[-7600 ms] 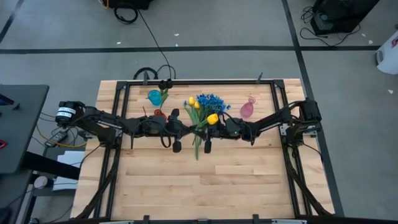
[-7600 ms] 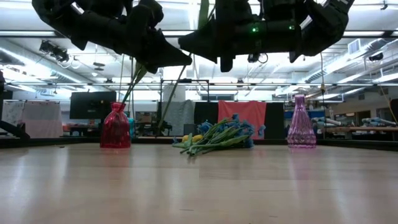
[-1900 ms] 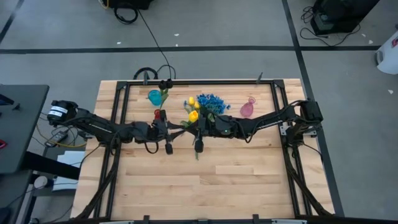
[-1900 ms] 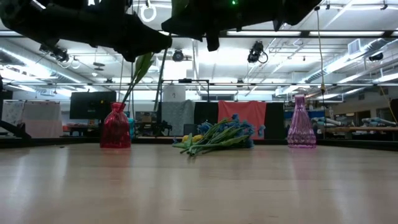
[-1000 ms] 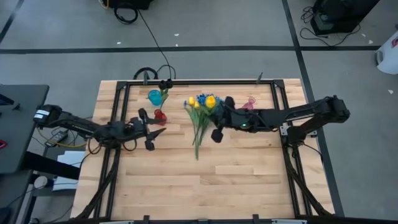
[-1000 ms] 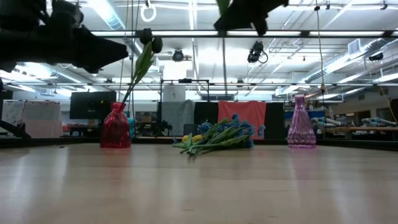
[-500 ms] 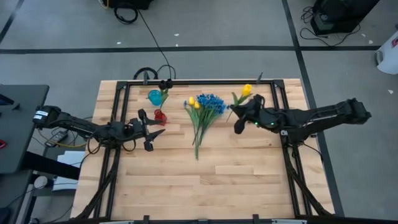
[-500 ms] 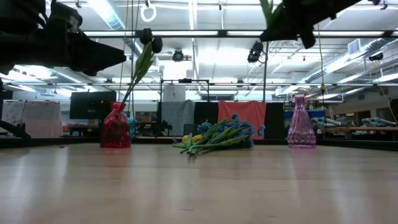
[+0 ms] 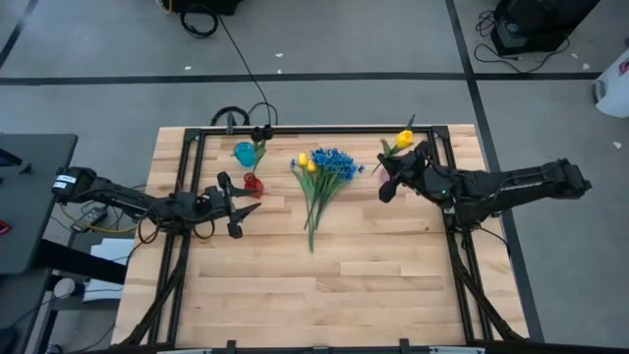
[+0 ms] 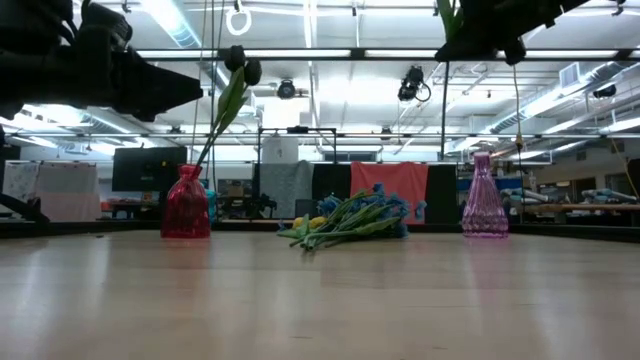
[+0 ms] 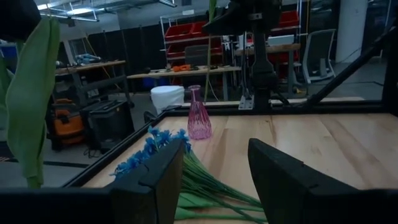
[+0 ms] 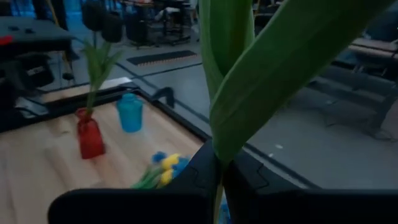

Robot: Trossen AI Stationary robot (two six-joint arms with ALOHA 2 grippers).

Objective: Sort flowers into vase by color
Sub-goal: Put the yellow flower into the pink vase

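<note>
My right gripper (image 9: 390,175) is shut on a yellow tulip (image 9: 404,139) high over the table's far right, where the pink vase (image 10: 484,210) stands. The tulip's stem (image 10: 444,110) hangs down beside that vase's neck. A bunch of blue flowers and yellow tulips (image 9: 319,182) lies flat at the far middle. Dark tulips (image 10: 240,68) stand in the red vase (image 9: 253,183). Beside it is a teal vase (image 9: 244,152). My left gripper (image 9: 246,205) hovers open near the red vase with nothing between its fingers (image 11: 155,180). My right gripper pinches the yellow tulip's stem (image 12: 217,186) between its two fingers, just below the leaves (image 12: 249,74). The fingers come about level from the table's right and lie across the stem. The tulip stands upright, bloom up, lifted clear of the table.
A black metal frame (image 9: 201,147) runs around the table's far half. The near half of the wooden tabletop (image 9: 314,295) holds nothing. The room behind shows shelves and screens.
My right gripper has carried the yellow tulip from above the bunch toward the table's right edge and slightly toward the far edge, to above the pink vase. The tulip has stayed upright and clear of the table.
</note>
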